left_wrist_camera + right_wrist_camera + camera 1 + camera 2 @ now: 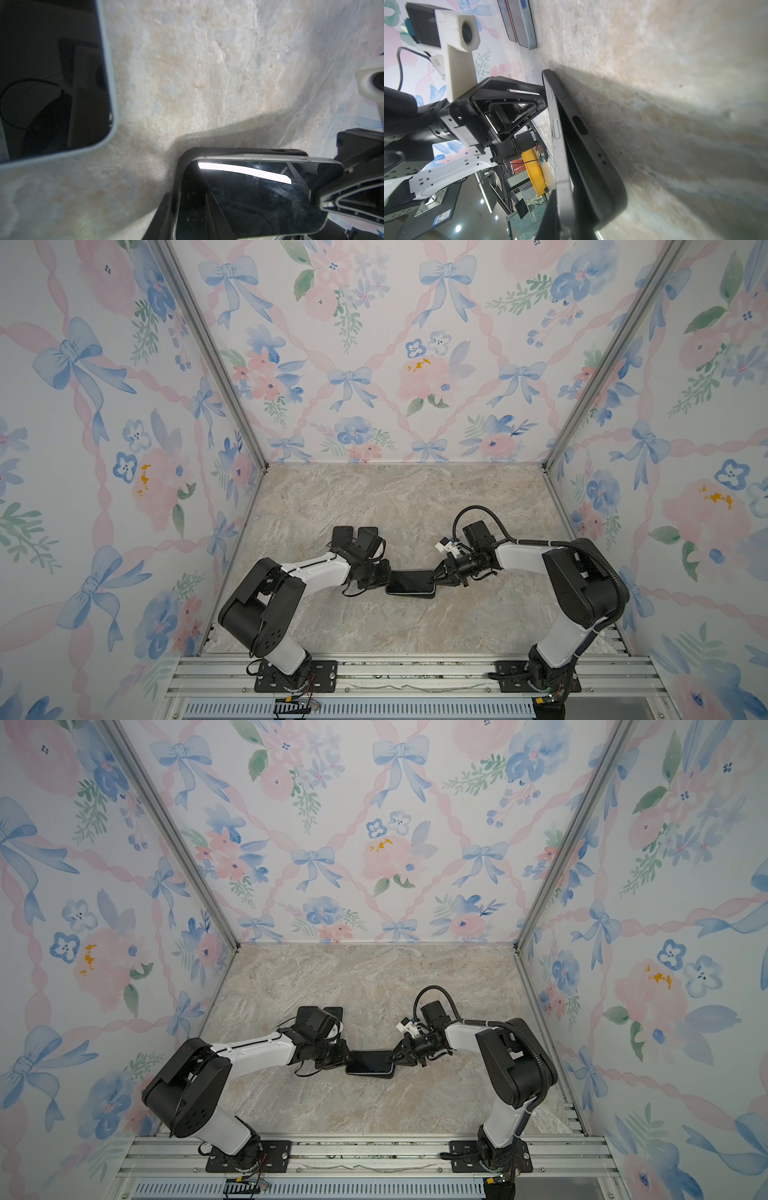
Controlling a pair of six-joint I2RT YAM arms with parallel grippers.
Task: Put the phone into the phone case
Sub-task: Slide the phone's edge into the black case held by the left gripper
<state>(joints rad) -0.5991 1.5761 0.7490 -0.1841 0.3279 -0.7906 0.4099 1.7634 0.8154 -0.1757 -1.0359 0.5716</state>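
The phone lies screen-up, tilted over the black phone case in the middle of the table, with the right gripper at its right end, jaws closed on it. The left gripper meets the left end, its hold impossible to tell. A pale-rimmed handset lies nearby, apart.

Marble tabletop, black phone case, blue-rimmed phone nearby

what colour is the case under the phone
Black case under the phone; best in right wrist view.
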